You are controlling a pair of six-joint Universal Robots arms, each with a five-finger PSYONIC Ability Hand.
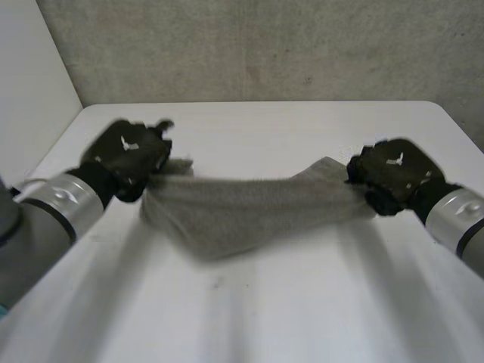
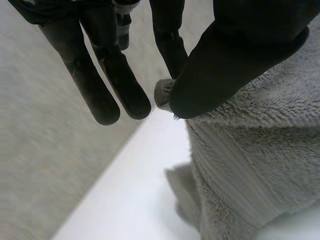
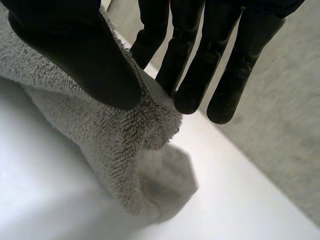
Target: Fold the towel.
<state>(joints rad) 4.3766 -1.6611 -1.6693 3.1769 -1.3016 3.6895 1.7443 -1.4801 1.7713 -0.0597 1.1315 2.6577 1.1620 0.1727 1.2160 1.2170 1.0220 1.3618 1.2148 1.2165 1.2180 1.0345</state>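
A grey towel hangs stretched between my two hands above the white table, sagging in the middle. My left hand holds its left end; in the left wrist view the thumb pinches a towel corner against a finger, with the rest of the towel hanging below. My right hand holds the right end; in the right wrist view its thumb presses the towel's edge against the fingers, and the cloth droops to the table.
The table's far edge meets a grey wall. A white panel stands at the left. Bare tabletop lies in front of the towel.
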